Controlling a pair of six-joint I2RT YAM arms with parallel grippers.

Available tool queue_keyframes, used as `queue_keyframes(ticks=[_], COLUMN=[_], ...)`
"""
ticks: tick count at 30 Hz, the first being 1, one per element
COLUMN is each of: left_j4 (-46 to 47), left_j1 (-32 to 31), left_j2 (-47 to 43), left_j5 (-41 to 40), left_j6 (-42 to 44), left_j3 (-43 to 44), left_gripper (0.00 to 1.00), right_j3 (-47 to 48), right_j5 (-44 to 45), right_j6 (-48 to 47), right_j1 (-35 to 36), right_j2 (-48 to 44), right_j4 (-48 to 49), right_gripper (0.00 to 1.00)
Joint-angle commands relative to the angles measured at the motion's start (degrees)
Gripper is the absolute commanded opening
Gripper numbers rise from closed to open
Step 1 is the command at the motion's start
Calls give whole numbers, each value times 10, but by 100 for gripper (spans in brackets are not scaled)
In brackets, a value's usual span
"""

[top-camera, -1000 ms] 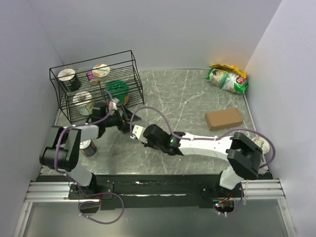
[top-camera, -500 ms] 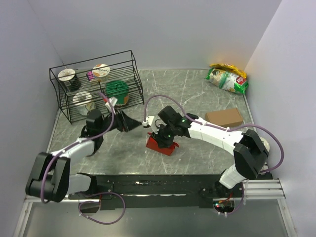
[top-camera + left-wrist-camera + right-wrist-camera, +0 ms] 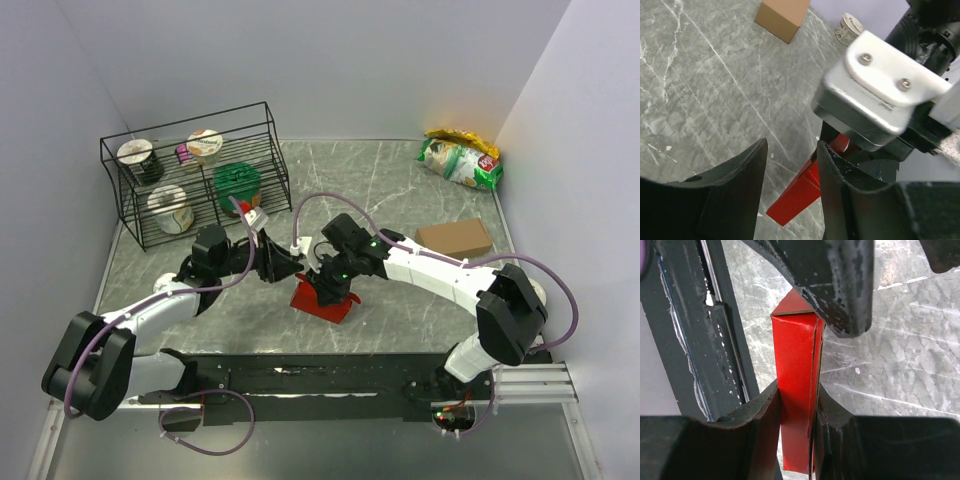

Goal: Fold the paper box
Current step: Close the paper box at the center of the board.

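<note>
As the bright red thin-card paper box (image 3: 795, 385) sat pinched in the narrowed right gripper (image 3: 796, 410), just ahead of the part-open, empty left gripper (image 3: 791, 150), it looked light, springy and easily crushed, best taken by a flap edge beside a crease.
</note>
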Motion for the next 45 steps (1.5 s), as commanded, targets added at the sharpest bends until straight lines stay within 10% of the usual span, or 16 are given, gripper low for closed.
queue_keyframes(ticks=[1, 8, 21, 45], left_j4=[26, 24, -30, -191], left_j1=[-6, -30, -54, -139], left_j2=[-25, -35, -71, -87], left_j5=[18, 29, -46, -208], left_j6=[3, -4, 27, 100], left_j3=[-7, -21, -20, 44], left_gripper=[51, 62, 39, 28], right_j3=[3, 7, 9, 6], right_j5=[-8, -6, -3, 13], right_j6=[7, 8, 11, 16], right_j1=[-4, -7, -8, -8], right_j2=[-24, -21, -17, -17], right_j4=[7, 5, 7, 17], right_gripper=[27, 27, 27, 27])
